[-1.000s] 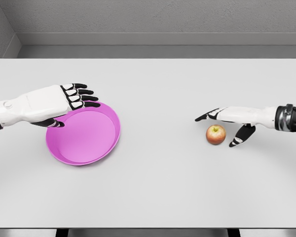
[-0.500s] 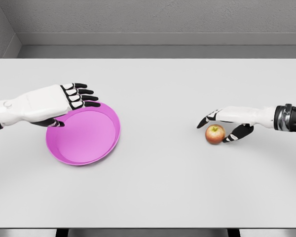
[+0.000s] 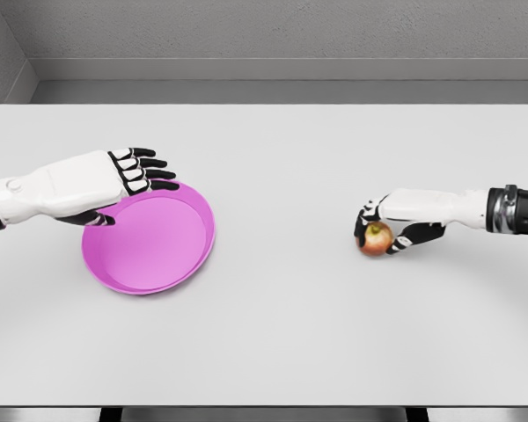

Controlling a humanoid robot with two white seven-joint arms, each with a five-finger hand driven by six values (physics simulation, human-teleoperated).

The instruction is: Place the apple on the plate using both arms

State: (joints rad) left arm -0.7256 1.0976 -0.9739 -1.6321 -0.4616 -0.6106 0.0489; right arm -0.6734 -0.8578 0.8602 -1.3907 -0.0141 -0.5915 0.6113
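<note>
The right robot hand (image 3: pixel 383 230) has closed its fingers around the apple (image 3: pixel 377 237) on the tabletop (image 3: pixel 290 167), where earlier they stood spread. The left robot hand (image 3: pixel 128 180) stays open over the plate's (image 3: pixel 150 251) edge.

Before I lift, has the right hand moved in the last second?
Yes. The right hand drew slightly left toward the plate, its fingers closing around the apple.

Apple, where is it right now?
In the head view, the apple sits right of centre on the table, enclosed by the right hand.
</note>
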